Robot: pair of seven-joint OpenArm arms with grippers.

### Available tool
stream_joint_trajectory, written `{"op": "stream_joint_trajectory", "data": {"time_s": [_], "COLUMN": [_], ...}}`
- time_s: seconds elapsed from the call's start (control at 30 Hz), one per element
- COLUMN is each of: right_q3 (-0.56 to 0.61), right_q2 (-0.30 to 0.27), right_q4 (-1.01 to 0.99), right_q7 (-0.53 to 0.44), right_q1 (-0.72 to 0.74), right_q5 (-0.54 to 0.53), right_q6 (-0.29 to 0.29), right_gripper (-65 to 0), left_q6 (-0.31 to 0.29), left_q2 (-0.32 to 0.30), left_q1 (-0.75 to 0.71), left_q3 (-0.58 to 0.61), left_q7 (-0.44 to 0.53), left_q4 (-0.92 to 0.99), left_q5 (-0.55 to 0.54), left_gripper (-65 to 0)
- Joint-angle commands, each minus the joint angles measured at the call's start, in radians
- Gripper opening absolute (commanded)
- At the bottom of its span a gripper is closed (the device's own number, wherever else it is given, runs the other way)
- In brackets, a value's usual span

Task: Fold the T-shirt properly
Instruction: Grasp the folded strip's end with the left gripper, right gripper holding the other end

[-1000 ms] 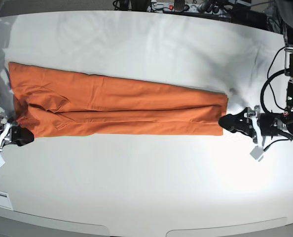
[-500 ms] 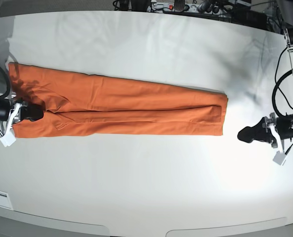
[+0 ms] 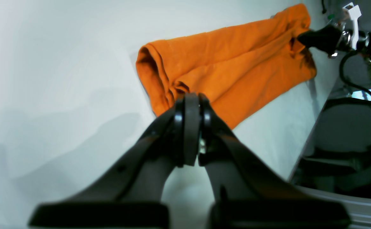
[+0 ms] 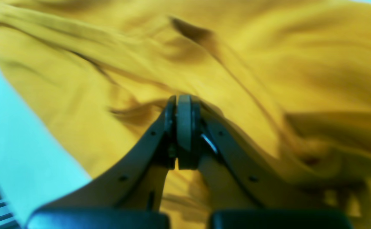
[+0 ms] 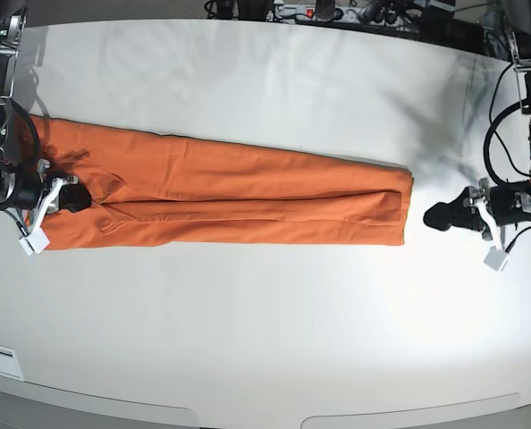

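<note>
The orange T-shirt (image 5: 230, 197) lies folded into one long narrow strip across the white table (image 5: 265, 340). My right gripper (image 5: 80, 198) is shut and hovers above the strip's left end; in the right wrist view its pads (image 4: 183, 98) meet over rumpled T-shirt cloth (image 4: 268, 57), which looks yellow there. No cloth shows between them. My left gripper (image 5: 429, 217) is shut and empty, just off the strip's right end without touching it. In the left wrist view its closed tips (image 3: 188, 97) stand before the T-shirt's (image 3: 230, 66) folded end, with the right gripper (image 3: 300, 37) at the far end.
Cables and a power strip (image 5: 319, 11) run along the table's back edge. The table's front edge (image 5: 248, 416) curves near the camera. Both arms' cables (image 5: 498, 143) hang at the table's sides.
Both grippers have shut. The right one moved from the shirt's lower left corner to above its left end. The left one backed off the right end and now sits just clear of it.
</note>
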State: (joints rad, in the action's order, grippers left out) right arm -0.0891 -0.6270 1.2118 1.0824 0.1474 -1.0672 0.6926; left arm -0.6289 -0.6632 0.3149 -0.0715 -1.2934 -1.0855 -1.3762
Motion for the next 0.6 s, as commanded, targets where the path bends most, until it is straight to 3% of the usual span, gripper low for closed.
{"op": "stream_joint_trajectory", "data": {"time_s": [0.0,0.07,0.17,0.23,0.37,0.57], "right_q3": [-0.011,-0.011,-0.011,-0.011,-0.011,-0.011], "right_q2": [-0.021,-0.022,-0.022,-0.022,-0.022,-0.022], "right_q4": [0.013,0.013,0.013,0.013,0.013,0.013], "right_q7": [-0.032,-0.06,-0.062,-0.062,-0.062,-0.062], "right_q1": [0.014,0.003,-0.014,-0.023,-0.026,-0.025], "right_q5": [0.006,0.046,0.054,0.055,0.063,0.063], "right_q6": [0.006,0.006,0.006,0.006,0.006,0.006], "right_gripper": [-65.0,-65.0,-65.0,-65.0,-65.0,-65.0], "left_q6": [0.011,0.03,0.033,0.076,0.127,0.141], "left_q2": [-0.011,0.004,0.028,0.047,0.085,0.148], "left_q1": [0.019,0.013,0.012,0.013,0.008,-0.016], "left_q3": [-0.008,-0.008,-0.008,-0.008,-0.008,-0.008], "left_q7": [0.027,0.041,0.043,0.045,0.048,0.058], "left_q4": [-0.012,-0.012,-0.012,-0.012,-0.012,-0.012], "left_q5": [-0.005,0.032,0.049,0.065,0.145,0.172], "left_gripper": [-65.0,-62.1,-36.3,-26.9,-26.6,-26.6]}}
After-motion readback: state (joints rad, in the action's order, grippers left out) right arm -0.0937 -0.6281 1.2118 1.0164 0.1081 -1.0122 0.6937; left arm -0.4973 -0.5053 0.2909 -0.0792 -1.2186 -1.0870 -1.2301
